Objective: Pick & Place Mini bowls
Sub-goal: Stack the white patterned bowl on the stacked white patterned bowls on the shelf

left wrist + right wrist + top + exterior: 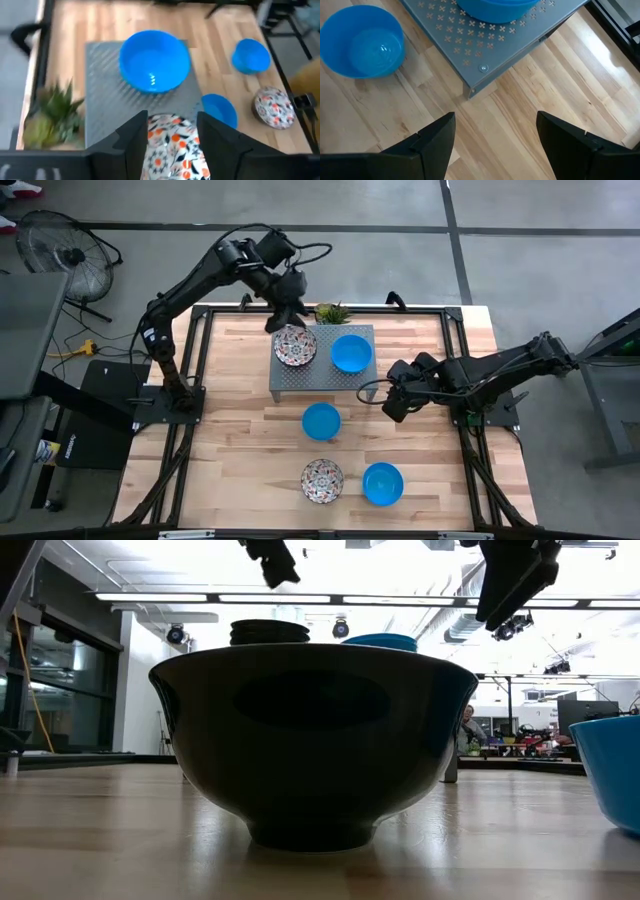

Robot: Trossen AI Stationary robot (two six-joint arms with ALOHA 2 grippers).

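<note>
Your left tool (172,135), parted, is still above the floral bowl (294,345) without gripping (right tool (495,145) wide, empty); lifting skewed could tip it.

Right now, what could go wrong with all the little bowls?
The left gripper hangs right over the floral bowl on the grey rack, fingers either side of it in the wrist view. Coming away crooked, it might drag that bowl into the blue bowl beside it or towards the rack's edge. The right gripper, open over bare wood, sits near the rack's corner and could bump it when it moves.
</note>
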